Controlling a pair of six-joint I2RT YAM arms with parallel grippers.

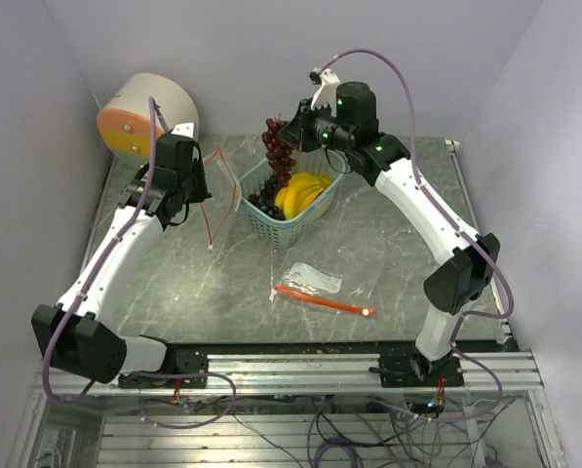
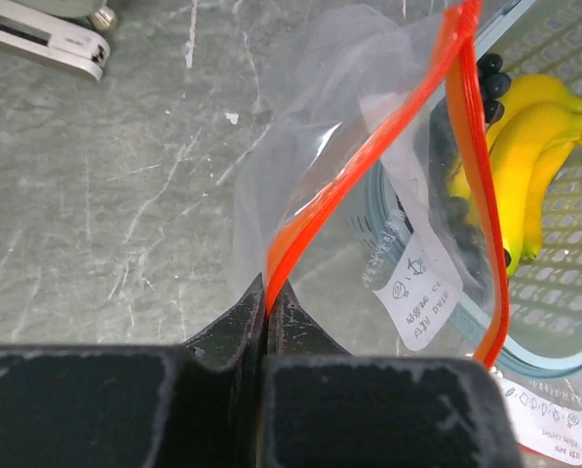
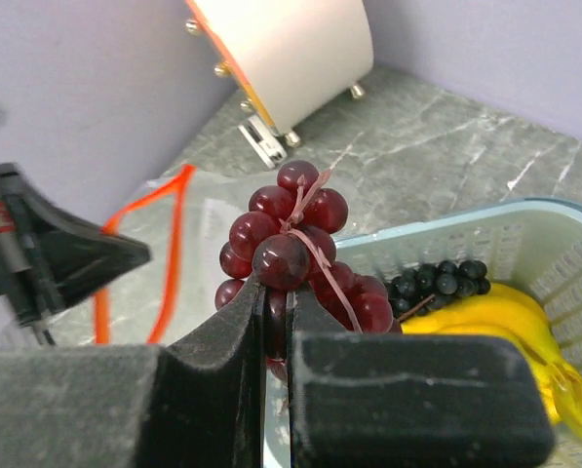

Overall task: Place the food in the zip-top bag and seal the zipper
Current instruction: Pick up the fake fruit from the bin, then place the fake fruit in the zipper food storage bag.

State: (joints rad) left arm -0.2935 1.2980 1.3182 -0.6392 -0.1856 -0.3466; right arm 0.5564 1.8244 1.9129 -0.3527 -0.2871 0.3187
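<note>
My left gripper (image 1: 199,185) (image 2: 268,292) is shut on the orange zipper edge of a clear zip-top bag (image 1: 219,193) (image 2: 368,205), holding it open beside the teal basket (image 1: 261,226). My right gripper (image 1: 292,136) (image 3: 287,297) is shut on a cluster of dark red grapes (image 1: 278,148) (image 3: 295,244), held in the air above the basket's far left corner. Yellow bananas (image 1: 303,190) (image 2: 529,146) (image 3: 505,322) and blue-black grapes (image 1: 264,203) (image 3: 437,283) lie in the basket. The bag's mouth also shows in the right wrist view (image 3: 144,234).
A second zip-top bag (image 1: 320,289) with an orange zipper lies flat on the table in front of the basket. A white and orange round appliance (image 1: 146,114) (image 3: 291,49) stands at the back left corner. Walls close in on three sides.
</note>
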